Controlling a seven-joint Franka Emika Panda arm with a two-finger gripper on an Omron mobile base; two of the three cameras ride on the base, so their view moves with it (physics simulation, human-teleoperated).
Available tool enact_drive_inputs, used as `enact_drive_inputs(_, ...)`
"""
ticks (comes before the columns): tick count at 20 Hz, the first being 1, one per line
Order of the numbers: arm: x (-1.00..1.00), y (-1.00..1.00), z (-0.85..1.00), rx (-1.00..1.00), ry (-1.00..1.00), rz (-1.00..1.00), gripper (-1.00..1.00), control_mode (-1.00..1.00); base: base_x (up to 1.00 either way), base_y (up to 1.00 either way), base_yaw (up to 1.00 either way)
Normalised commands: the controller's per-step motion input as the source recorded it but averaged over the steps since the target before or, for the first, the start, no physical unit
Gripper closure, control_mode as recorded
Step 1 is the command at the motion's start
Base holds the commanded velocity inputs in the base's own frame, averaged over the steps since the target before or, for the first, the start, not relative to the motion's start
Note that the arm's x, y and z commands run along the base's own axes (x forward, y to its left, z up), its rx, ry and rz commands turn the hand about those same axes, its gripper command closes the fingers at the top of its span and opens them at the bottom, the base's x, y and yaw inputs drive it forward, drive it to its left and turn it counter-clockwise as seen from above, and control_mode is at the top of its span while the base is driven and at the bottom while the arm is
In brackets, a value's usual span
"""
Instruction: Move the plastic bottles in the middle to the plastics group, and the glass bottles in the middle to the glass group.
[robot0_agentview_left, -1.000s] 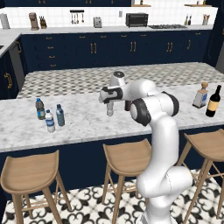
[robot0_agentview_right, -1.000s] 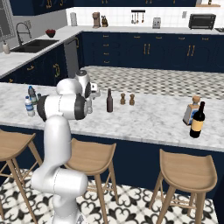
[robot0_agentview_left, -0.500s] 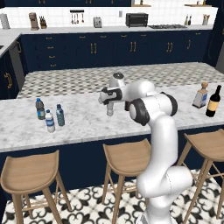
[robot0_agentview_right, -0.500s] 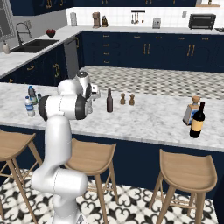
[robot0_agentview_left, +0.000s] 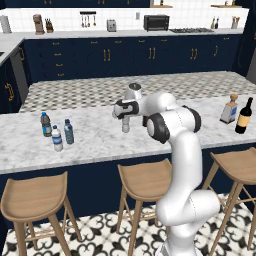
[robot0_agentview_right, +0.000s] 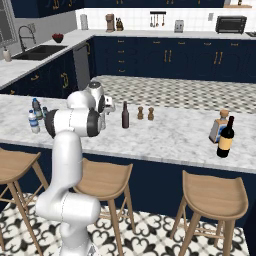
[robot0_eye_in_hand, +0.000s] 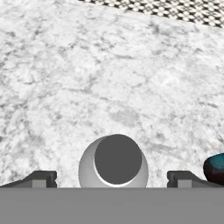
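At the left of the marble counter (robot0_agentview_left: 95, 145), three small water bottles (robot0_agentview_left: 56, 133) are seen standing close together, presumably the plastics group. Near the counter's middle, the gripper (robot0_eye_in_hand: 112, 178) is poised directly above a clear greyish bottle (robot0_eye_in_hand: 113, 162), whose cap is seen from above between the two finger tips; the jaws are spread wide and nothing is gripped yet. Just beside it, at the right edge of the hand view, part of a dark brown glass bottle (robot0_eye_in_hand: 215, 168) is visible. A descent that is slightly off-centre is judged risky: the cap could be struck by a fingertip and the bottle tipped, or the neighbouring bottle could be clipped by the right finger. Further right, two shakers (robot0_agentview_right: 145, 113) are left standing, then the square corked bottle (robot0_agentview_right: 218, 126) and black wine bottle (robot0_agentview_right: 226, 137).
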Motion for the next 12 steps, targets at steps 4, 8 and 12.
enact_drive_inputs(4,0.00,0.00,0.00,0.00,0.00,0.00,1.00,-1.00,0.00,0.00,0.00)
enact_drive_inputs(8,0.00,0.00,0.00,0.00,0.00,0.00,1.00,-1.00,0.00,0.00,0.00)
enact_drive_inputs(12,-0.30,0.00,0.02,0.00,-0.01,0.02,1.00,-1.00,0.00,0.00,0.00)
